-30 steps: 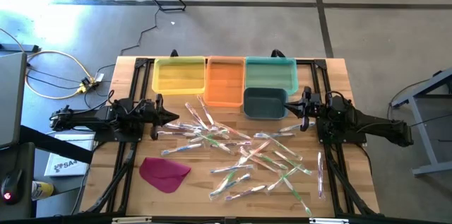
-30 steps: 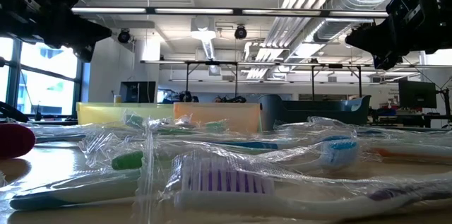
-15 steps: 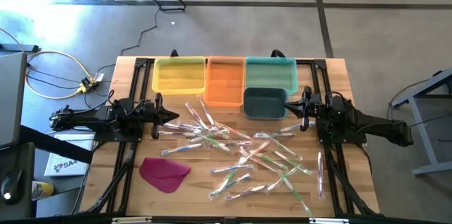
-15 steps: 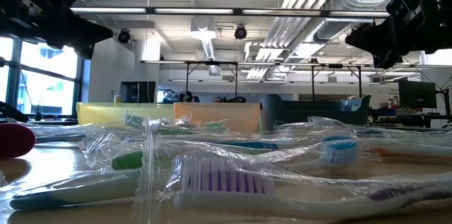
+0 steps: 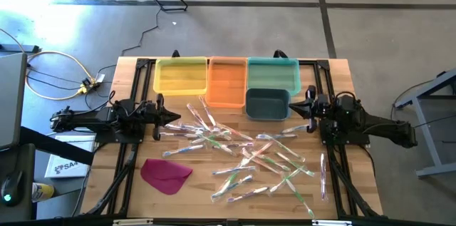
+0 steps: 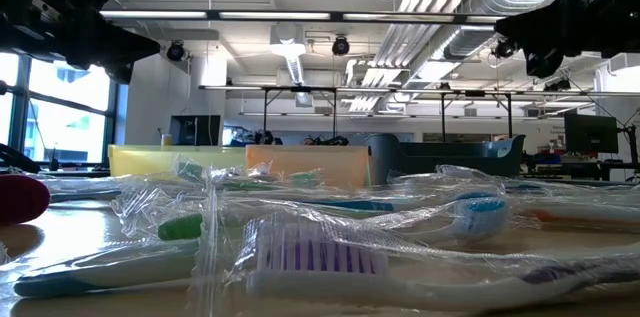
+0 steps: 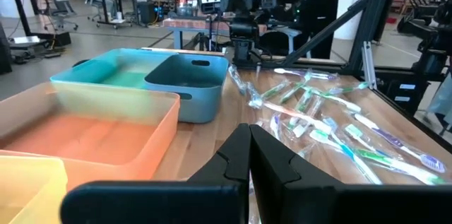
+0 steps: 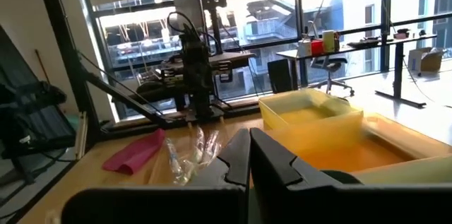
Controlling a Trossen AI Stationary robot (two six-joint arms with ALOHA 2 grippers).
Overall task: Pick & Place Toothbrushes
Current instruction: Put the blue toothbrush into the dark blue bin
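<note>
High view first: the left gripper hangs above the table's left side with its fingers pressed together and nothing between them, its tip pointing toward the middle. Just beyond that tip lies the nearest edge of the toothbrushes, a loose scatter in clear wrappers spread across the middle and right of the wooden table. A flat magenta cloth lies near the front left, apart from the scatter. On the opposite side the right gripper is also closed and empty, its tip just beside the dark teal bin. Behind that bin, along the far edge, stand a yellow bin, an orange bin and a light teal bin, side by side. One wrapped toothbrush lies alone near the right edge, by the right arm's base. From the low view, wrapped brushes fill the foreground, with both arms dark shapes in the upper corners. A person shows in the room beyond the table in the left wrist view.
</note>
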